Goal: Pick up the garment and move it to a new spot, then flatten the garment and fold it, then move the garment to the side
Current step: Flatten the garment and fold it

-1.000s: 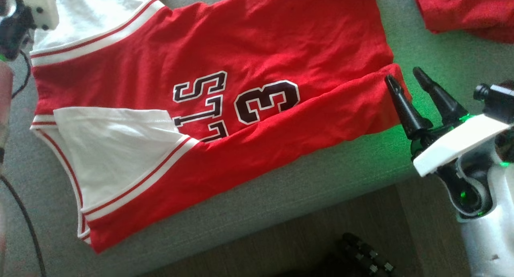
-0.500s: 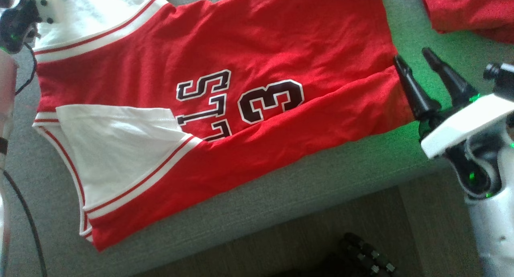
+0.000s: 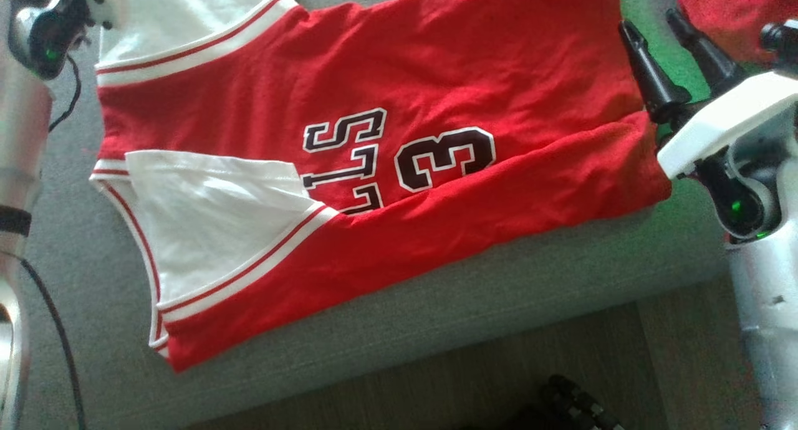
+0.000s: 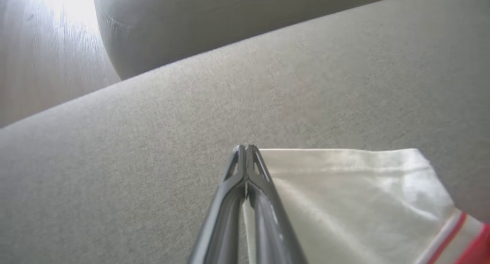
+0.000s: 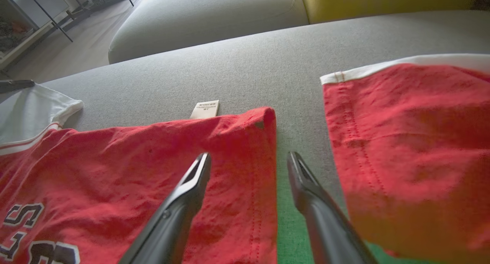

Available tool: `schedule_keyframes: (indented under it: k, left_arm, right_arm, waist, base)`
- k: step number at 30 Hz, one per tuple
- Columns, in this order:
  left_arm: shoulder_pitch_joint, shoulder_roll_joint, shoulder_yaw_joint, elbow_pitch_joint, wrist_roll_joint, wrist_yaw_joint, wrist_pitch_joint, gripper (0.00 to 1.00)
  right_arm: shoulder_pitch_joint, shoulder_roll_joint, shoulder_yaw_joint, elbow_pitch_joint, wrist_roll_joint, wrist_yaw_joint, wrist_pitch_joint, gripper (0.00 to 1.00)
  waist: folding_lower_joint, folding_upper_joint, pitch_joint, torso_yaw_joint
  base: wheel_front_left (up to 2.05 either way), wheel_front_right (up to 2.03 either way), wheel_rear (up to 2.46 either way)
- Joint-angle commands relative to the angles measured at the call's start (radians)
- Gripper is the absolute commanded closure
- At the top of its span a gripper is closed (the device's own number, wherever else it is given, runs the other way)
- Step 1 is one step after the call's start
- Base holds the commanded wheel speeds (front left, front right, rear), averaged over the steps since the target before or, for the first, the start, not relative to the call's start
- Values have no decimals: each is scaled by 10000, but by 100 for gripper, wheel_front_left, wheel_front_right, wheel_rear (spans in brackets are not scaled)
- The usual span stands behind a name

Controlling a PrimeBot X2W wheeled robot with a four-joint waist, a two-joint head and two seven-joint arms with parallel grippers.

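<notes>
Here, the red garment (image 3: 436,75) lies spread across the grey cushion (image 3: 499,280), number and lettering up, white sleeve toward 10 o'clock. The left gripper (image 4: 245,149) is clenched on that sleeve's edge — fingers pressed together. The right gripper (image 3: 648,19), at 2 o'clock, stands released — fingers either side of the hem, near another red cloth (image 5: 402,141).

**Right gripper** (image 3: 649,22): two long, tapered black fingers (image 3: 647,68) on a white wedge-shaped housing (image 3: 723,128). Behind the housing are a dark round joint with green lights (image 3: 737,205) and a pale silver forearm (image 3: 767,330).

**Left gripper** (image 4: 245,149): dark grey ribbed fingers. Behind them are a white plate with black screws (image 3: 103,9) and a thin black cable (image 3: 65,355).
</notes>
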Motion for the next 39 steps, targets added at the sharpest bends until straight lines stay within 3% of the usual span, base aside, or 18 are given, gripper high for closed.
schedule_keyframes:
  k: [1,20,25,27,31,32,33,34,39]
  left_arm:
    - [-597,339,236,-420,-95,-49,-131,100]
    - [-848,266,-752,-928,-670,-60,-424,100]
    - [-939,214,-964,-903,-789,-60,-521,100]
    - [-969,197,-1027,-875,-822,-60,-559,100]
    - [-1038,163,-1142,-832,-896,-61,-640,100]
    - [-1057,155,-1166,-822,-915,-61,-661,100]
    - [-1057,155,-1166,-822,-915,-61,-661,100]
    - [-1076,153,-1188,-809,-929,-61,-681,100]
    - [-1165,176,-1290,-783,-974,-61,-883,100]
  right_arm:
    - [-86,-76,104,-234,-67,-4,-11,0]
    - [-2913,331,-354,3649,-262,-4,819,1]
    - [-3767,369,-309,4730,-254,-4,827,27]
    - [-3969,374,-244,5019,-270,-4,796,48]
    - [-4318,286,-143,5524,-309,-4,673,68]
    - [-4395,258,-121,5632,-312,-4,623,87]
    - [-4395,258,-121,5632,-312,-4,623,87]
    - [-4463,237,-96,5734,-317,-4,575,100]
    - [-4774,143,20,6120,-339,-4,319,100]
  waist:
    - [-1,0,-69,64]
    - [-1,0,-179,790]
    - [-1,0,-134,979]
    - [-1,0,-126,1024]
    - [-1,0,-97,1096]
    - [-1,0,-86,1111]
    - [-1,0,-86,1111]
    - [-1,0,-75,1123]
    - [-1,0,-24,1159]
  base:
    - [0,0,0]
    - [0,0,0]
    - [0,0,0]
    - [0,0,0]
    - [0,0,0]
    - [0,0,0]
    - [0,0,0]
    - [0,0,0]
    - [0,0,0]
